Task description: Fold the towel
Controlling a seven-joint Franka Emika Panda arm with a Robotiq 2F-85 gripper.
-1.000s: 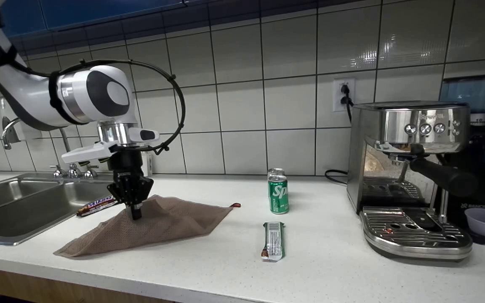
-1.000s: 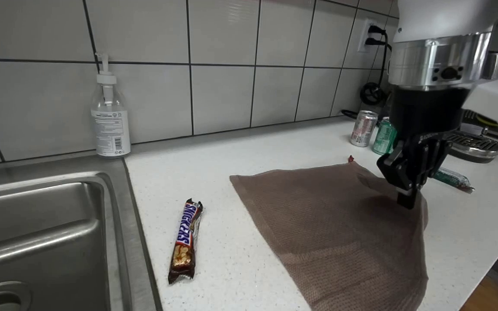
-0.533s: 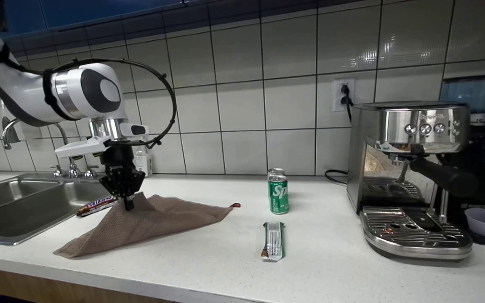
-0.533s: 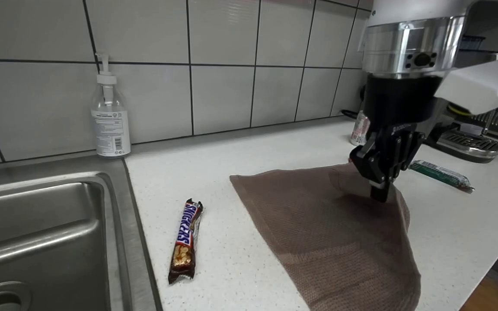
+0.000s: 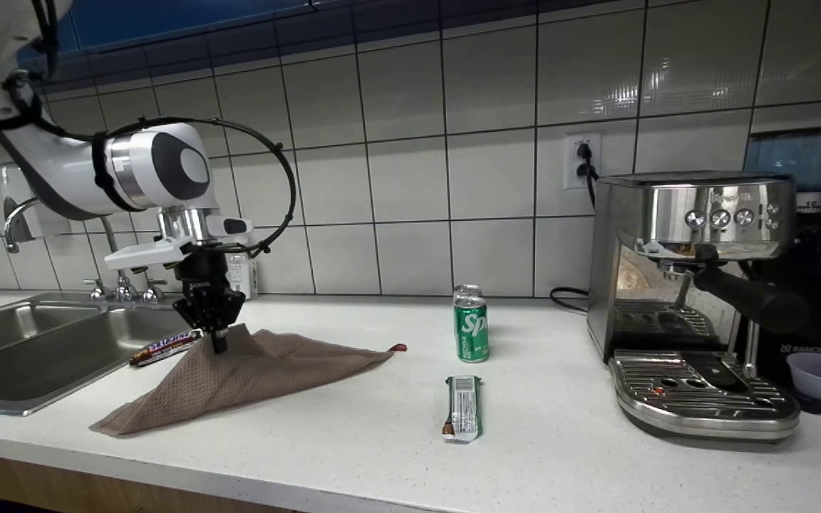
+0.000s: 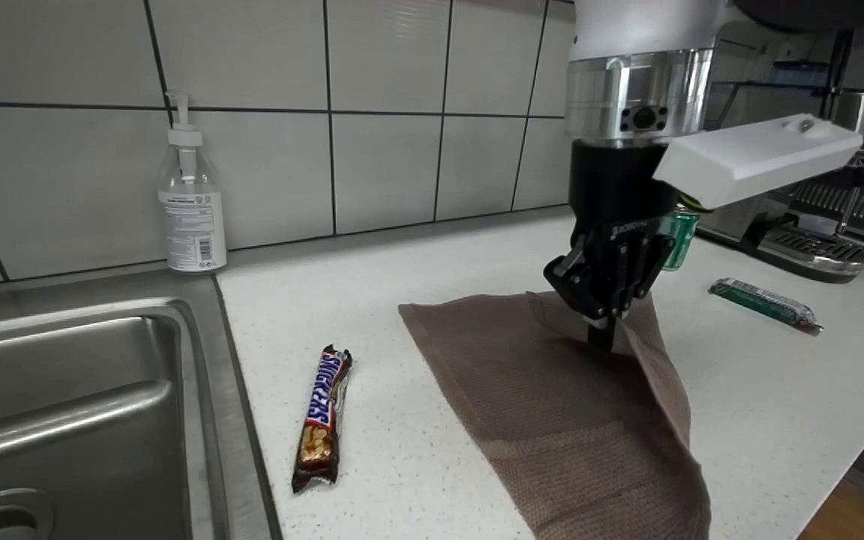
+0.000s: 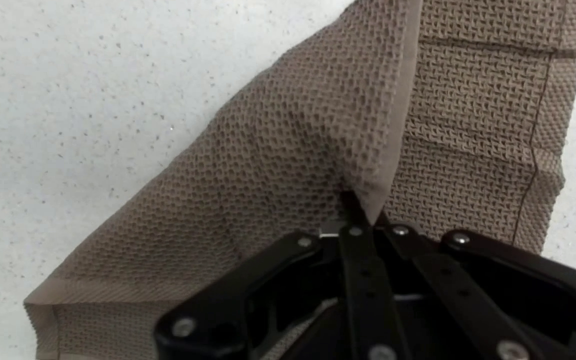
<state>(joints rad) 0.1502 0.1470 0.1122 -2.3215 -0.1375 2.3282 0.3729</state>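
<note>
The brown towel lies on the counter in both exterior views (image 5: pixel 275 381) (image 6: pixel 574 420), with one part drawn up into a raised fold. My gripper is over the towel in both exterior views (image 5: pixel 219 343) (image 6: pixel 602 335), pointing down. In the wrist view, the gripper (image 7: pixel 366 212) is shut on a pinched edge of the towel (image 7: pixel 268 165). That edge rises to a point between the fingertips, and the towel's flat part lies to the right beneath it. The finger pads are partly hidden by the cloth.
A Snickers bar (image 6: pixel 322 420) lies between towel and sink (image 6: pixel 203 420). A green-wrapped bar (image 5: pixel 463 410) and a Sprite can (image 5: pixel 472 331) with another can behind stand off the towel's far side. An espresso machine (image 5: pixel 703 214) and a soap bottle (image 6: pixel 190 202) are by the wall.
My gripper has moved toward the sink side, leftward in both exterior views, carrying the pinched towel edge with it. The near towel edge has drawn inward and the fold has shifted sideways.
</note>
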